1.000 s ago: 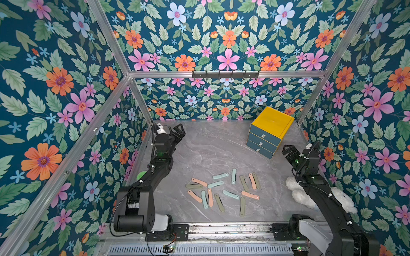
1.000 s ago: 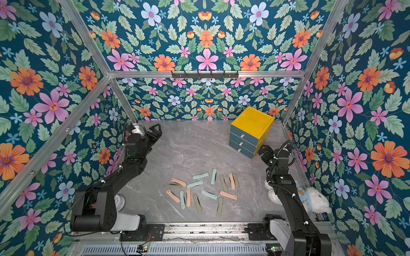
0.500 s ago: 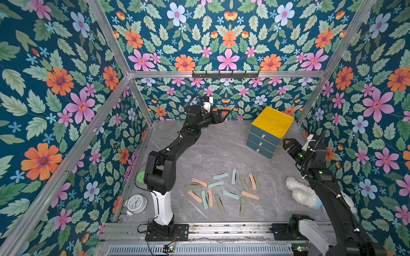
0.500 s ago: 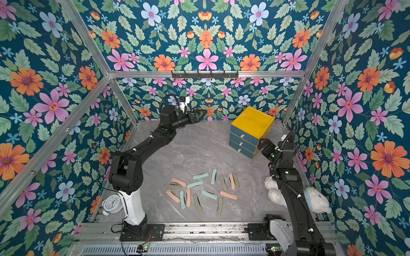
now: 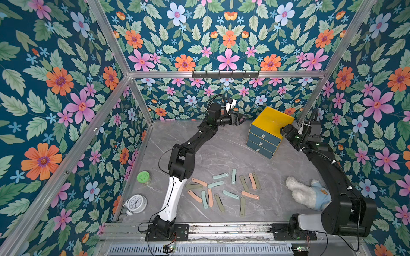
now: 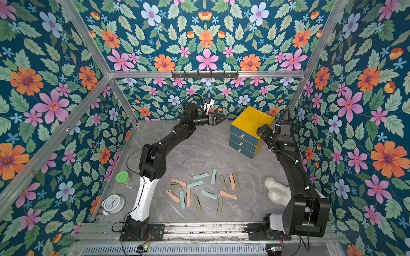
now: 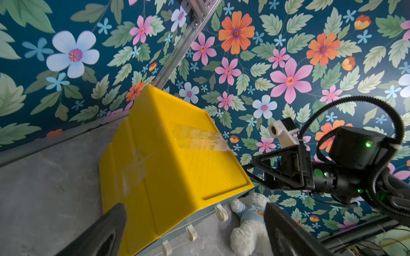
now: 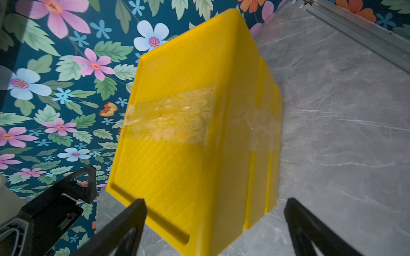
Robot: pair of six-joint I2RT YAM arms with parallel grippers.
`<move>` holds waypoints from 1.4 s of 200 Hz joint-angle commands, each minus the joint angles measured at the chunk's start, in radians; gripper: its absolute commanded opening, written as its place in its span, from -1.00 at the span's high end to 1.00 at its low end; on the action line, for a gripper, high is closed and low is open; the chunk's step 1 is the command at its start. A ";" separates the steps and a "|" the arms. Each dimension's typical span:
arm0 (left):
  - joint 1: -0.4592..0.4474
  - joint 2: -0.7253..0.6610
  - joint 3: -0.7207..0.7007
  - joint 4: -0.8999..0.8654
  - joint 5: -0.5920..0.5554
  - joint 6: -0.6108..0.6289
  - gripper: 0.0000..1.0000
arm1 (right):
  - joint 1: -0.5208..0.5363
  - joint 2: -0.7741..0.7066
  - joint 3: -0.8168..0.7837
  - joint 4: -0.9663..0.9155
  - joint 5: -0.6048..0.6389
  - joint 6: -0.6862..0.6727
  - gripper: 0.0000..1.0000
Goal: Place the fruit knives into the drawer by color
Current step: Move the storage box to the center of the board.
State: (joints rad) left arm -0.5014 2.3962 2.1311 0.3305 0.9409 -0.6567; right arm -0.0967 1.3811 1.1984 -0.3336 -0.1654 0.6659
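The fruit knives (image 5: 215, 184), slim pink, mint and olive, lie flat and scattered near the front edge of the surface (image 5: 221, 146). Their long axes point every way, and they are well apart from both grippers. The drawer (image 5: 263, 137), yellow with three shut teal fronts, stands near the back right corner between the left gripper (image 5: 242, 117) and the right gripper (image 5: 284, 129). Both grippers have their jaws apart and hold nothing.

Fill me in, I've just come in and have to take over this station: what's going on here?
Two robot arms are meant to sort fruit knives by color into a yellow cabinet with three teal drawers. Both arms reach toward the cabinet at the back right of the table. The left claw hangs beside it and the right claw is at its top edge, both open and empty. All three drawers are shut. The pink, mint and olive knives lie scattered near the front, none picked up.
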 commanded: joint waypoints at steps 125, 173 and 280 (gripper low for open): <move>-0.031 0.182 0.222 0.070 0.075 -0.053 -0.99 | 0.087 0.221 0.161 -0.073 -0.171 -0.154 -0.83; -0.034 0.190 0.217 0.051 0.111 -0.043 -0.94 | 0.123 0.259 0.195 -0.071 -0.196 -0.181 -0.82; 0.040 -0.332 -0.550 0.180 -0.105 0.048 -0.82 | 0.335 0.466 0.351 0.011 -0.249 -0.124 -0.78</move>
State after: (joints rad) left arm -0.4671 2.1735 1.7107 0.4351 0.7803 -0.6361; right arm 0.1738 1.7866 1.5196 -0.2989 -0.2855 0.5205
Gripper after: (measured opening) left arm 0.913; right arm 0.895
